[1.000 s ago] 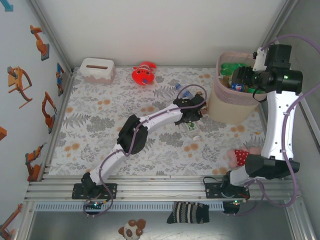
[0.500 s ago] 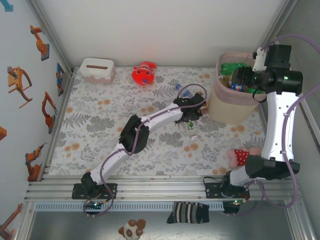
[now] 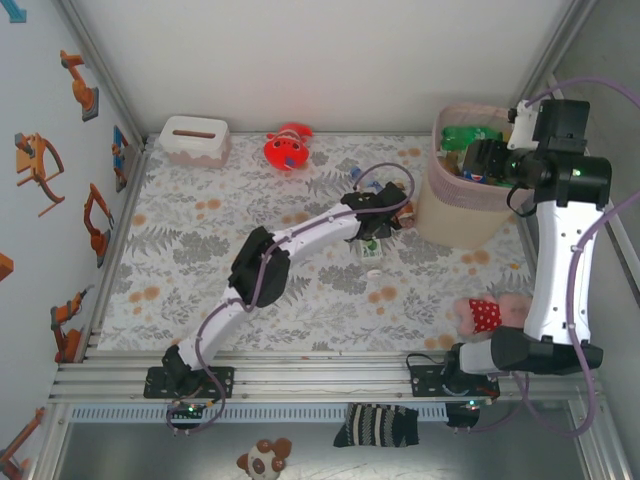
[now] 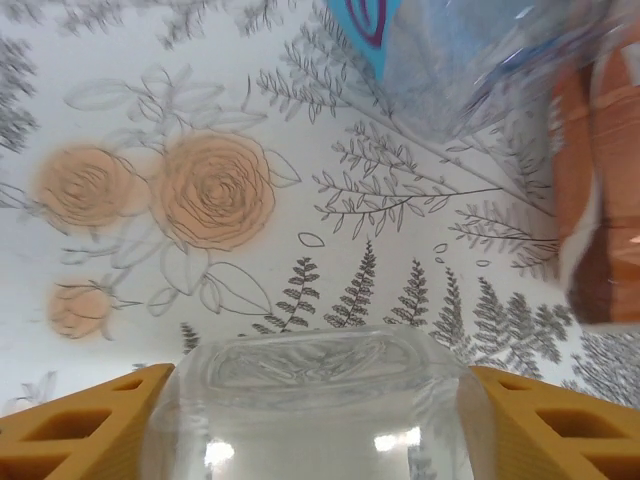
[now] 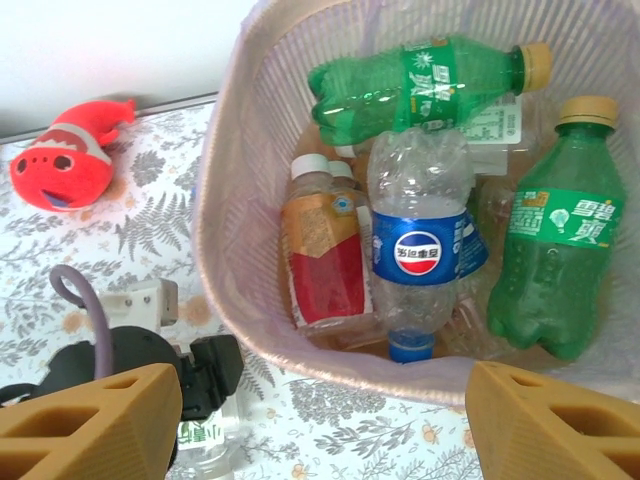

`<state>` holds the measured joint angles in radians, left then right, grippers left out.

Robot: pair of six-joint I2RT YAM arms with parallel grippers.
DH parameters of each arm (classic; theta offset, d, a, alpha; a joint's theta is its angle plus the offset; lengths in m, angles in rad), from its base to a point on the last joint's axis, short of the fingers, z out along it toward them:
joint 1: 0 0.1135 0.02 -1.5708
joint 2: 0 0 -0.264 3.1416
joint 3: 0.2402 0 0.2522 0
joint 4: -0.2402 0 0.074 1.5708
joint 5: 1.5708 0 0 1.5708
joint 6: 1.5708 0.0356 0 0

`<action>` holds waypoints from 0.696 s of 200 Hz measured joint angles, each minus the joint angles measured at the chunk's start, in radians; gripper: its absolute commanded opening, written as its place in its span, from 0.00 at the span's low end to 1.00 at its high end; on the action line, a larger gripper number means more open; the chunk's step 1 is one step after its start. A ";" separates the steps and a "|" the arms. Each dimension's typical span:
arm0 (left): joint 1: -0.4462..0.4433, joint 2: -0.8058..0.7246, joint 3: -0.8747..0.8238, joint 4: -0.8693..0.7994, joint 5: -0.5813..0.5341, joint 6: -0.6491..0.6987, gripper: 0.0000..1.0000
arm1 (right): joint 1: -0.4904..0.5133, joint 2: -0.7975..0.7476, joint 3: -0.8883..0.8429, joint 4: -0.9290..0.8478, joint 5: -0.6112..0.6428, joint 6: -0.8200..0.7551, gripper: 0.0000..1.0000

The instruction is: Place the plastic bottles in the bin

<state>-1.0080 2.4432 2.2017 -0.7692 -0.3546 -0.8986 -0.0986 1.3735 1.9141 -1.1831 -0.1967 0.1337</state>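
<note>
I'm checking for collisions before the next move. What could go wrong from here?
The right gripper hangs open over the bin, so the left gripper bringing its clear bottle there might hit it. The grip sits on smooth, rounded plastic and could slip. A blue-labelled bottle lying close ahead might get knocked.

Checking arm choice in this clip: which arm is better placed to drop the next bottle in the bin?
Left. The left jaws hold a clear bottle near the bin; the right jaws hang open and empty above the bin.
</note>
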 measured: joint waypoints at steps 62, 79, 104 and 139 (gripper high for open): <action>0.001 -0.467 -0.507 0.442 0.028 0.203 0.57 | 0.002 -0.177 -0.166 0.172 -0.123 0.006 0.73; 0.005 -0.568 -0.609 0.575 0.070 0.266 0.57 | 0.002 -0.232 -0.225 0.243 -0.175 0.012 0.71; 0.020 -0.680 -0.713 0.741 0.168 0.347 0.55 | 0.002 -0.302 -0.312 0.359 -0.280 0.030 0.70; 0.058 -0.811 -0.843 0.950 0.385 0.449 0.54 | 0.002 -0.383 -0.429 0.550 -0.444 0.079 0.70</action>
<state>-0.9504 1.6325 1.3582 0.1810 0.0307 -0.4500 -0.0963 0.9909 1.4853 -0.6327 -0.6411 0.2131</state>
